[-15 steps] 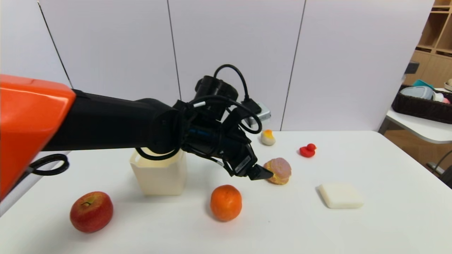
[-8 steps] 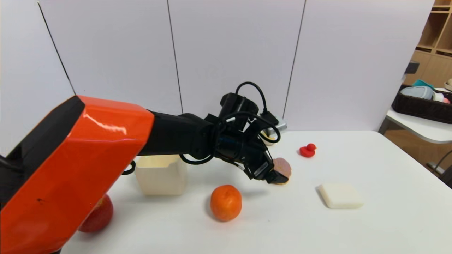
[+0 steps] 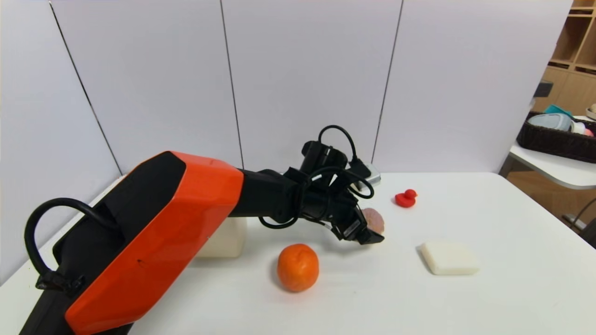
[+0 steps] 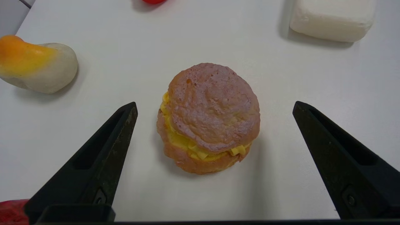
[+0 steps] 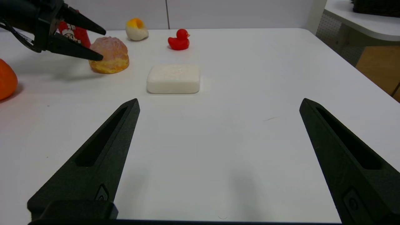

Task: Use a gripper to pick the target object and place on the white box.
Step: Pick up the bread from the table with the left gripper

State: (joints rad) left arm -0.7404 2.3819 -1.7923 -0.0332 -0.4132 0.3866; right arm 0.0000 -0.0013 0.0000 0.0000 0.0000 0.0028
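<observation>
The left gripper (image 3: 370, 230) is reaching across the table (image 3: 512, 288) and is standing at the pastry (image 3: 375, 218), low over the tabletop. Its fingers (image 4: 106, 156) are spread wide apart, one on each side of the pastry, and neither finger is touching it. In the left wrist view the pastry (image 4: 209, 117) is sitting upright on the table between the two fingers, pinkish top up, yellow filling showing around its middle.

The right gripper (image 5: 218, 162) is hovering over a bare part of the table, its fingers (image 5: 103, 153) also spread wide and holding nothing. From the right wrist view, the left gripper (image 5: 101, 45) is showing one fingertip in front of the pastry (image 5: 109, 54) and one behind it.

The white box (image 3: 226, 239) is standing on the table well apart from the pastry, largely hidden behind the orange arm (image 3: 153, 251). The orange (image 3: 298, 266) is lying between the box and the pastry, nearer the robot. The flat white block (image 3: 449, 257) is lying to the right of the pastry, and the red duck (image 3: 406, 197) is sitting farther back. The egg-shaped toy (image 4: 34, 67) is lying just beside the pastry, apart from it. A dark basket (image 3: 554, 139) is resting on a second table at the right edge.
</observation>
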